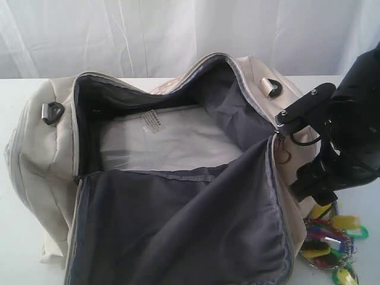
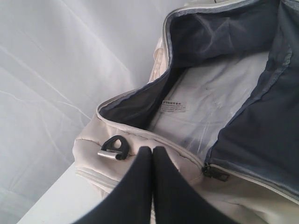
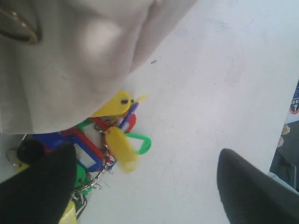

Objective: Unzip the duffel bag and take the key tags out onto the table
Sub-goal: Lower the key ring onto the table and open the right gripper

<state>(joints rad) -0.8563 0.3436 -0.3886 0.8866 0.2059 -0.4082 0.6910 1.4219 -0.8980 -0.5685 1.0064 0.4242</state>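
Note:
The cream duffel bag (image 1: 35,160) lies unzipped on the white table (image 1: 18,237), its dark grey lining (image 1: 178,231) folded outward. The key tags (image 1: 332,237), a bunch in yellow, red, green and blue on metal rings, rest on the table by the bag's right end. In the right wrist view my right gripper (image 3: 128,154) is open wide over the key tags (image 3: 112,140); one finger (image 3: 42,182) overlaps the bunch, and one yellow tag is blurred. My left gripper (image 2: 152,150) is nearly shut, over the bag's end (image 2: 93,149) beside a black D-ring (image 2: 114,147).
The right arm (image 1: 350,136) hangs over the bag's right end near the metal zipper-pull ring (image 1: 282,155). A white curtain (image 1: 178,29) closes off the back. Bare table (image 3: 210,93) lies beside the tags. The left gripper does not show in the exterior view.

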